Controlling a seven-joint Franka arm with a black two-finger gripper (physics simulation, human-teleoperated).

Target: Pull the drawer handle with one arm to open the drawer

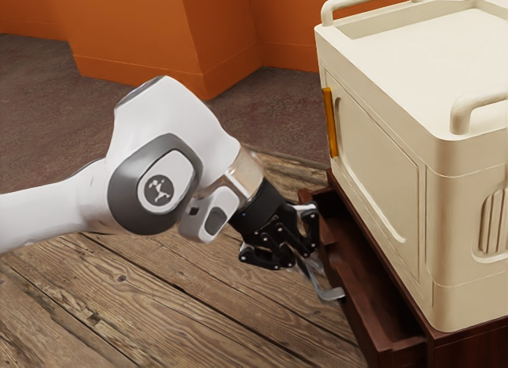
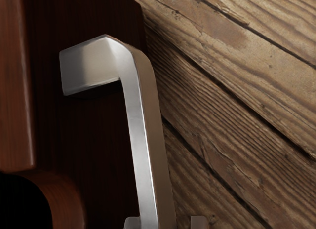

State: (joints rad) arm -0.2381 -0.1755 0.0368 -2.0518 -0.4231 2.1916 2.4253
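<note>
My gripper is at the drawer's front in the exterior view, its fingers apart around the metal handle. The dark red-brown drawer stands partly out of its cabinet, with some of its inside visible. In the wrist view, the silver handle runs down between the two fingertips of my gripper. One fingertip is against or very near the bar, while a gap shows between the bar and the other. The dark drawer front lies behind the handle.
A large cream box with raised rails and an orange strip sits on top of the cabinet. Wooden planks extend below the arm, and an orange wall rises at the back.
</note>
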